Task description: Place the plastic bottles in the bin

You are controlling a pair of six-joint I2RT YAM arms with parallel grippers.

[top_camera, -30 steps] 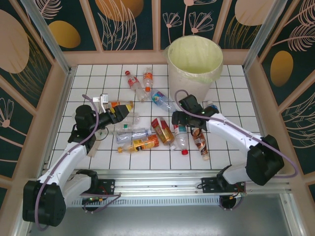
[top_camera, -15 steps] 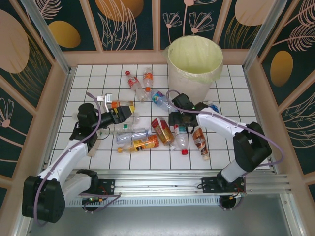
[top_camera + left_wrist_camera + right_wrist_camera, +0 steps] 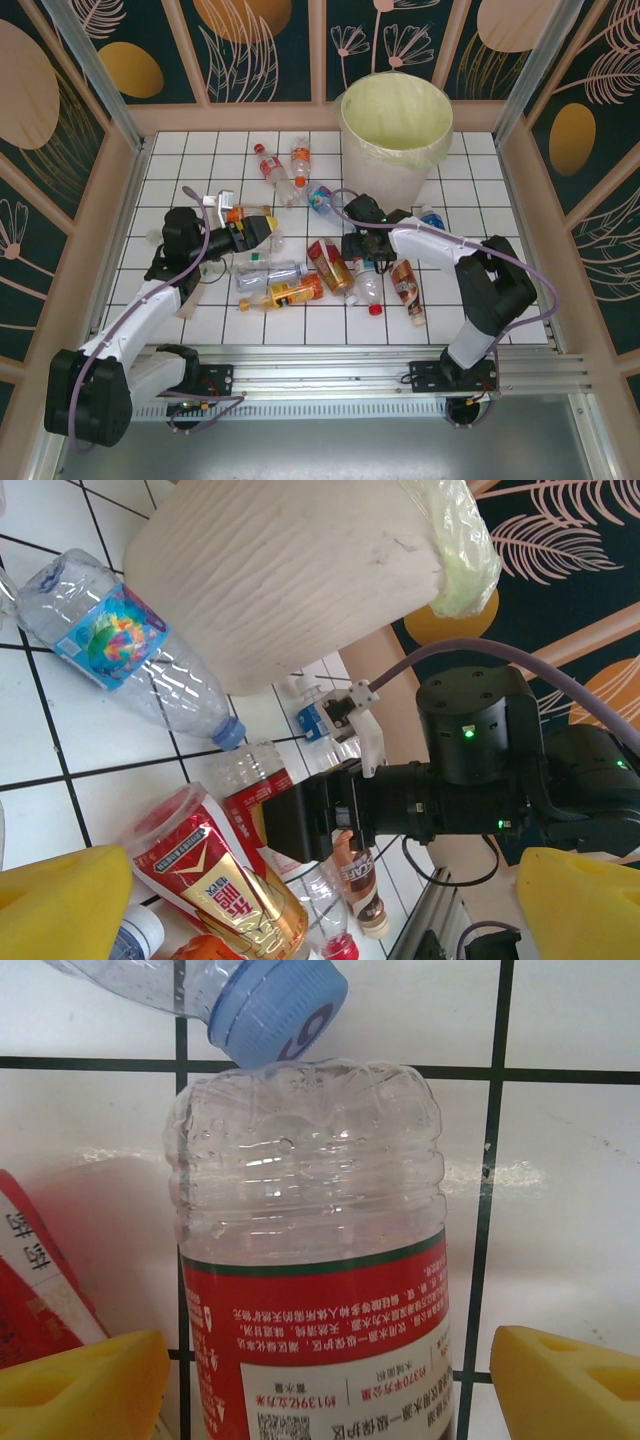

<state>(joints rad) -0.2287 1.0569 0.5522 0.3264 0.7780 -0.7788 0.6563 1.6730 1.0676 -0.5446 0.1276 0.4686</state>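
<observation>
White tiled surface (image 3: 180, 165) between dark patterned walls is carrying everything. At left, the left fingers (image 3: 262, 228) are hanging spread wide and released, grasping nothing, high above the nearest bottles. The plastic bottles (image 3: 290, 292) are lying scattered on their sides across the middle tiles. Right of centre, the right fingers (image 3: 357, 246) are straddling a red-labelled bottle (image 3: 315, 1330), released and not touching it, its clear end lying just beside a blue cap (image 3: 280, 1008). Furthest back, the bin (image 3: 382, 172) is standing upright by the far wall.
</observation>
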